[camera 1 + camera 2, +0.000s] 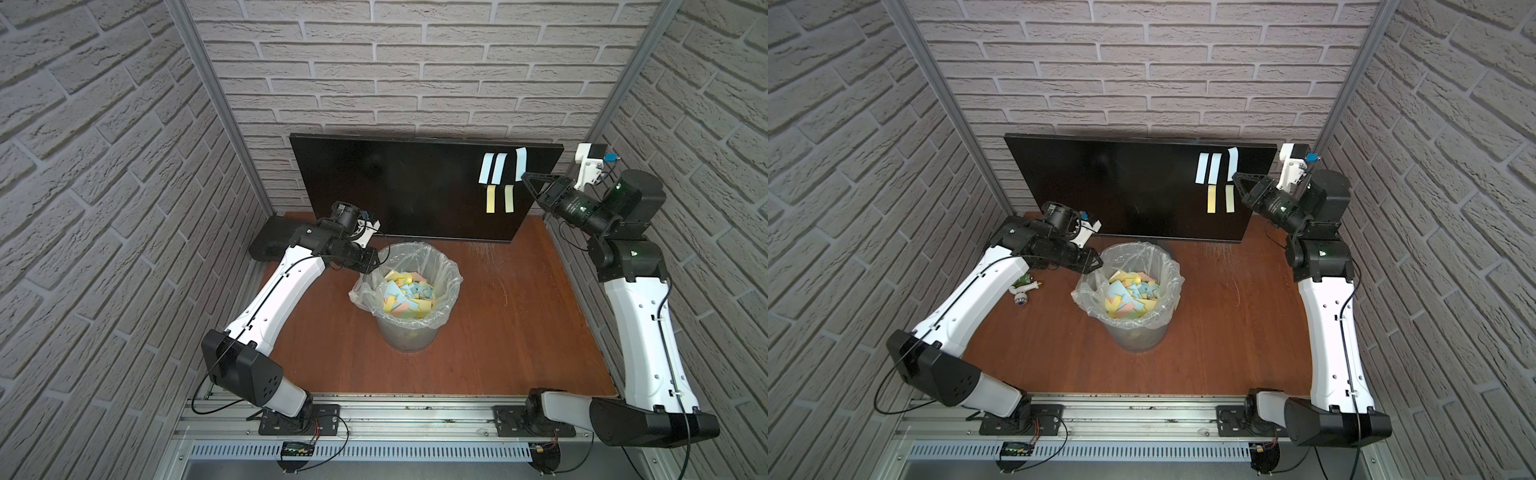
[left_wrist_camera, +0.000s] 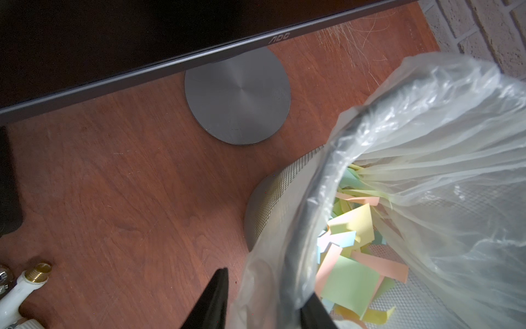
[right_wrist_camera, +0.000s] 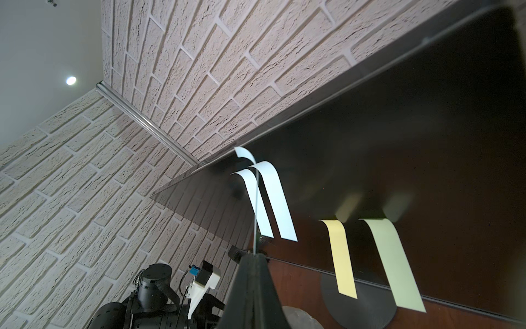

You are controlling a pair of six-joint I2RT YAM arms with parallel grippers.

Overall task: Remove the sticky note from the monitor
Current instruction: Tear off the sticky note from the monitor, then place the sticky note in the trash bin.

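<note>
The black monitor point(image 1: 395, 187) point(image 1: 1113, 187) stands at the back of the table. A pale blue sticky note point(image 1: 520, 162) point(image 1: 1232, 162) hangs near the screen's upper right corner. My right gripper point(image 1: 524, 175) point(image 1: 1234, 174) point(image 3: 253, 255) is shut on its lower end. In the right wrist view the note shows edge-on, its curled top point(image 3: 243, 152) by the screen's top edge; I cannot tell whether it still sticks there. My left gripper point(image 1: 374, 264) point(image 1: 1096, 264) point(image 2: 266, 284) is shut on the bin's lined rim point(image 2: 301, 242), one finger on each side.
Two more blue strips point(image 1: 492, 168) and two yellow ones point(image 1: 500, 198) show on the screen left of the held note. The mesh bin point(image 1: 453, 266) holds several coloured notes. Nearby are the monitor's round base point(image 2: 237, 96), a black case point(image 1: 270, 241) and a white fitting point(image 1: 1023, 291).
</note>
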